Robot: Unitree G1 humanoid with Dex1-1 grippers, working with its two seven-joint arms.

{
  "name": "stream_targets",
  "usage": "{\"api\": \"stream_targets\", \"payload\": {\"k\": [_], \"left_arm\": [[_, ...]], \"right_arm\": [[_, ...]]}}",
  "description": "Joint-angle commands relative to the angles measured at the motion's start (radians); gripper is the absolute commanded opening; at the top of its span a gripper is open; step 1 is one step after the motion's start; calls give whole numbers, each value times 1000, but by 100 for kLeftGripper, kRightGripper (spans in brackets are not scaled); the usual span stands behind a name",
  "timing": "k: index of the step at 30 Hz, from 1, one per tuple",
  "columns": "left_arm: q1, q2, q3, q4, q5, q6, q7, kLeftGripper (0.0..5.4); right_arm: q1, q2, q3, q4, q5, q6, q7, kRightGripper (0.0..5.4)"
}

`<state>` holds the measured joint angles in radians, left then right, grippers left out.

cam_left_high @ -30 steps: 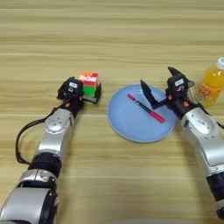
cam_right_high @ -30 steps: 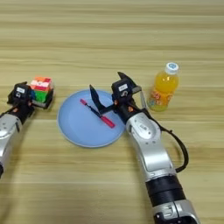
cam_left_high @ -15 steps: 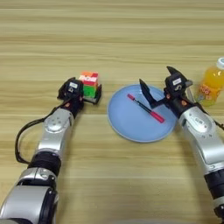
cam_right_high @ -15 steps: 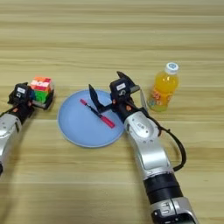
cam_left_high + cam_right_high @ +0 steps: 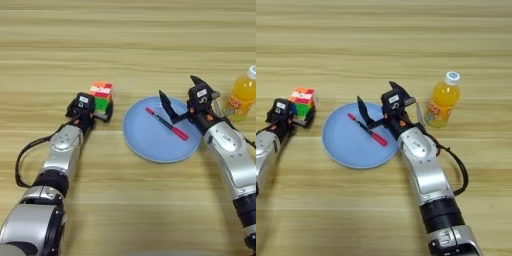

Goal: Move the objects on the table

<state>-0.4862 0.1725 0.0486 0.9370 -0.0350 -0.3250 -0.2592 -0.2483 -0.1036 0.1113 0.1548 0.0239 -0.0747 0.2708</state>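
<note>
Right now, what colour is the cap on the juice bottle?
White, on the orange juice bottle; the right eye view shows it best.

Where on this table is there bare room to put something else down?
The far table beyond everything is bare, and so is the near strip between the two arms. It is crowded mid-table: cube at the left gripper, plate with pen, right gripper, bottle.

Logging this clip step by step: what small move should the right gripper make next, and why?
Probably draw the right gripper back off the plate. Its jaws stand open above the plate's right part and hold nothing, and the pen already lies on the plate. The left gripper sits at the cube.
</note>
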Motion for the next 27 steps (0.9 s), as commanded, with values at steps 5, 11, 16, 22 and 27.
{"api": "stream_targets", "payload": {"k": [5,11,16,22,27], "left_arm": [[-21,2,-5,13,13,-16,3,382],[-19,3,-1,3,10,-28,5,327],[-6,3,0,-24,3,-42,-7,327],[20,8,-1,-97,-11,-45,-49,327],[75,8,-23,-235,-33,-24,-139,327]], "right_arm": [[-13,5,1,-1,-1,-2,2,540],[-14,5,0,5,-1,-4,2,540],[-12,4,0,5,-2,-5,2,540],[-12,3,-1,9,-4,-5,0,540],[-14,3,-2,14,-6,-5,-4,540]]}}
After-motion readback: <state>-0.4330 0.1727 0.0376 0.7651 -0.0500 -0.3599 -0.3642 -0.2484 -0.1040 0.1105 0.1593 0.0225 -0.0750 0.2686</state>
